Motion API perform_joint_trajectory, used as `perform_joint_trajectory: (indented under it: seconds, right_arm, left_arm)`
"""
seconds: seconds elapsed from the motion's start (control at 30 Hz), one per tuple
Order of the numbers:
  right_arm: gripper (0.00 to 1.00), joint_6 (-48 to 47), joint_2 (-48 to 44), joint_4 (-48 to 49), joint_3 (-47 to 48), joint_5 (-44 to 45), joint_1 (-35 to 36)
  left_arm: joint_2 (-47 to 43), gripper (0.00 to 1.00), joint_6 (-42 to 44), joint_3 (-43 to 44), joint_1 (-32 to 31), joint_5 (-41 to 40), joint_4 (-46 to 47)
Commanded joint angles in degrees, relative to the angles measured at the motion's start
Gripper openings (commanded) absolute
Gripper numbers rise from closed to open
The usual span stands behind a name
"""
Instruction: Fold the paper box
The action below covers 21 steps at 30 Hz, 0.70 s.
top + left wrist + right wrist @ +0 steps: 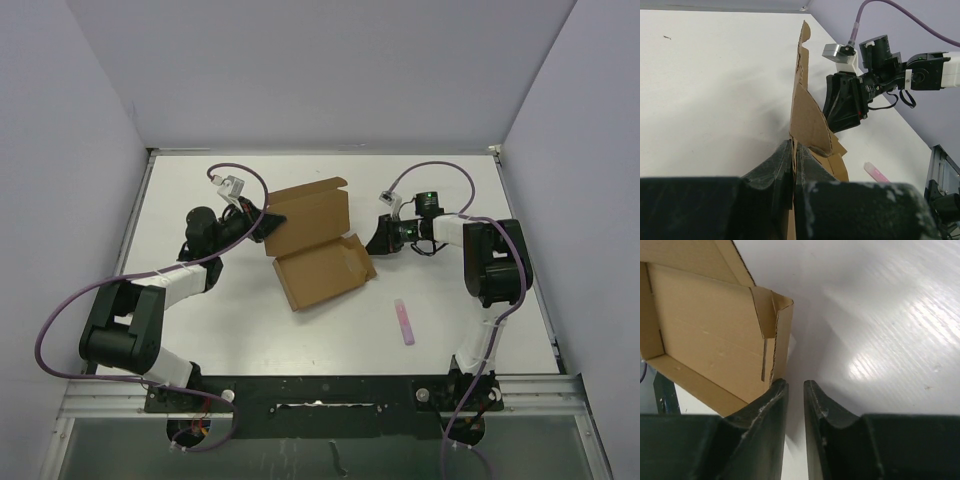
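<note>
**Folding up the right wall of a half-formed mailer**

Left: the left gripper (257,222) has its jaws pressed together on the left edge of the paper box (315,248). They pinch the cardboard of the raised rear panel, which stands upright and almost edge-on in that arm's wrist view.

Centre: the box lies mid-worktop (330,345), between the two arms. Its near half is a shallow tray whose right wall is not yet folded up. Its far half is a lid panel with a narrow flap (335,186) along its whole far edge.

Right: the right gripper (384,236) sits just beside the tray's right wall. Its jaws stand a narrow slot apart with nothing between them. The wall's folded corner (782,315) lies just left of the left finger; whether they touch cannot be told.

Far right: a small pink stick (404,322) lies well apart from the box and is no part of the fold.

The step in hand appears to be folding up the tray's right wall. The pinch should hold the panel still rather than drag it sideways, since so light a tray would likely slide. The free jaws serve best pushing the right wall up, so that the crease works as a hinge. Side flaps want tucking inside the walls before the lid comes flat, because one caught outside would probably buckle.
</note>
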Motion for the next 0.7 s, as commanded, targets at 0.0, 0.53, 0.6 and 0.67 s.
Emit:
perform_joint_trajectory:
  seconds: [0.0,0.53,0.6,0.67]
  right_arm:
    - [0.24,-0.45,-0.64,2.12,1.37,-8.18,1.12]
    - [0.48,3.1,1.1,3.44,1.51,-11.68,2.57]
    - [0.5,4.23,1.16,4.42,1.25,-12.54,2.75]
    - [0.51,5.22,1.22,5.45,0.98,-13.41,2.88]
  left_arm:
    - [0.25,0.0,0.02,2.47,-0.28,0.82,4.32]
    - [0.32,0.0,0.21,2.29,-0.68,0.82,4.66]
    - [0.29,0.0,0.2,2.29,-0.65,0.82,4.68]
    - [0.29,0.0,0.19,2.3,-0.72,0.82,4.69]
